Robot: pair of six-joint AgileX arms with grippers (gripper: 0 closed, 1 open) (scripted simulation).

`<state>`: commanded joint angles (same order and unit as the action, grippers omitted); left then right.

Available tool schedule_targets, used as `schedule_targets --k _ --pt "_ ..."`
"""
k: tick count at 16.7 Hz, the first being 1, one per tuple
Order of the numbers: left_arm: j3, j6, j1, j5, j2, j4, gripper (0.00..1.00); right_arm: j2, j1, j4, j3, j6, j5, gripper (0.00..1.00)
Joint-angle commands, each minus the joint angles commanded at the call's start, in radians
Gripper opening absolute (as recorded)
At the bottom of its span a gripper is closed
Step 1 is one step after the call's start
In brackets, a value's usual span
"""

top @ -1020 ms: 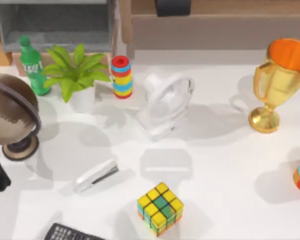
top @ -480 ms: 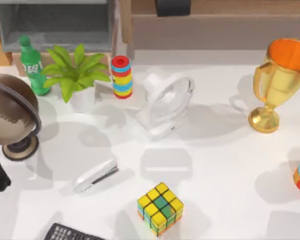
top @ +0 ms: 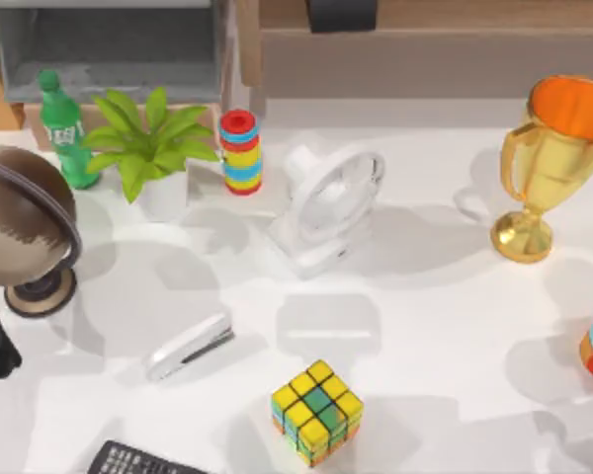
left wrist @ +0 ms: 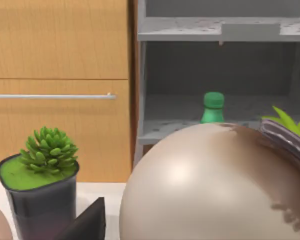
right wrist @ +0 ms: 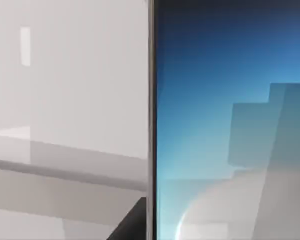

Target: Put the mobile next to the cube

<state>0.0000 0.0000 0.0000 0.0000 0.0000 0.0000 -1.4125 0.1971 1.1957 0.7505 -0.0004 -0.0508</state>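
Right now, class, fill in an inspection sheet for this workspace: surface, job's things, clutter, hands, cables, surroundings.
Surface: white table, shadowed patches.
Job's things: puzzle cube near the front edge; mobile close up in the right wrist view, blue-to-white screen.
Clutter: globe, green bottle, potted plant, striped ring stack, white fan, stapler, gold trophy, black keypad device, small succulent pot.
Hands: fingers cannot be judged.
Cables: nothing seen.
Surroundings: grey shelf unit, wooden cabinet.
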Motion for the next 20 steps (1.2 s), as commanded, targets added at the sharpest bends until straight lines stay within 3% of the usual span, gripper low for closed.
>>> schedule_targets --k 6,11,15,20 --pt "0.000 0.000 0.000 0.000 0.000 0.000 1.00 -0.103 0.291 -0.046 0.139 0.373 0.009 0.00" --pt "0.000 0.000 0.000 0.000 0.000 0.000 1.00 -0.171 0.434 -0.119 0.267 0.601 0.038 0.00" --pt "0.000 0.000 0.000 0.000 0.000 0.000 1.00 -0.196 0.481 -0.157 0.325 0.687 0.054 0.00" --pt "0.000 0.000 0.000 0.000 0.000 0.000 1.00 -0.198 0.484 -0.159 0.329 0.693 0.055 0.00"
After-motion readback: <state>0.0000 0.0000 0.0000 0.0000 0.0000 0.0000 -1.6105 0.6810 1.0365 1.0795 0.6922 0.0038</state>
